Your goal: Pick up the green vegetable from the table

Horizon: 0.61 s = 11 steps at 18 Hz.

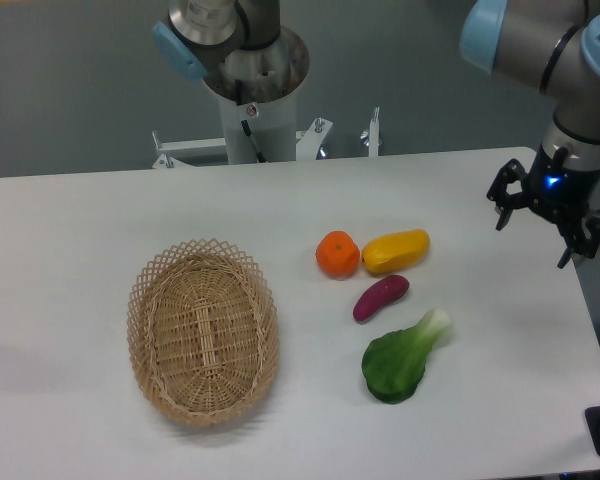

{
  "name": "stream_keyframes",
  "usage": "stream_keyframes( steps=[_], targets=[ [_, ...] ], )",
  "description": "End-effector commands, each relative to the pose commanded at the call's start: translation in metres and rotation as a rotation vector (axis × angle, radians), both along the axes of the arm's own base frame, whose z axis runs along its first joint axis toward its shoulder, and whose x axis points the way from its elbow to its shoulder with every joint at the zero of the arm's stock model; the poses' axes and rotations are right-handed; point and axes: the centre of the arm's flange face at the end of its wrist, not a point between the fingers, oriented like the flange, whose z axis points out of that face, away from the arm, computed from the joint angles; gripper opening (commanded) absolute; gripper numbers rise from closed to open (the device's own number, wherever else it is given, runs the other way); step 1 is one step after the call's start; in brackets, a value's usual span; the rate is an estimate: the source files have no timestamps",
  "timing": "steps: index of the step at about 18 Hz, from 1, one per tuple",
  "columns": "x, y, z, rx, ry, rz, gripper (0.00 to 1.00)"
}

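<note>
1. Camera view from the front and above shows a white worktop (100, 210) filling most of the frame, with grey wall behind it; the arm's pedestal (255, 95) stands at the far edge, upper centre.
2. The gripper (546, 222) hangs at the right edge of the frame, over the far right part of the worktop; its black fingers (504, 192) are spread wide apart and point downward; nothing is between them; a small blue light glows on the body just above.
3. The green vegetable (398, 360) lies on the worktop at lower right of centre; its dark leafy head points toward the bottom of the frame and its pale stalk points up and to the right; it is well apart from the gripper, down and to the left of it.
4. A purple piece (380, 297) lies just above the green vegetable, near but not touching it, tilted the same way.
5. An orange (337, 254) sits above the purple piece; a yellow oblong piece (396, 250) lies just to its right, the two touching or very nearly so.
6. A wicker basket (202, 330), oval and open-weave, rests at lower left of centre, well apart from the food pieces; nothing is seen inside it.
</note>
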Motion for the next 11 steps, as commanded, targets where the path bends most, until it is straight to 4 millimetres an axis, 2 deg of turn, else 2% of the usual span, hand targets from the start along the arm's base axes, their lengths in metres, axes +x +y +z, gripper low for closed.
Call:
stream_keyframes(
  steps=[4,7,11],
  targets=[
    [0.001,0.001,-0.005,-0.001,0.002,-0.001,1.0],
    [0.004,0.002,-0.027,-0.005,-0.012,0.008,1.0],
    [0.012,0.033,-0.063,-0.028,-0.008,0.04,1.0]
  ],
)
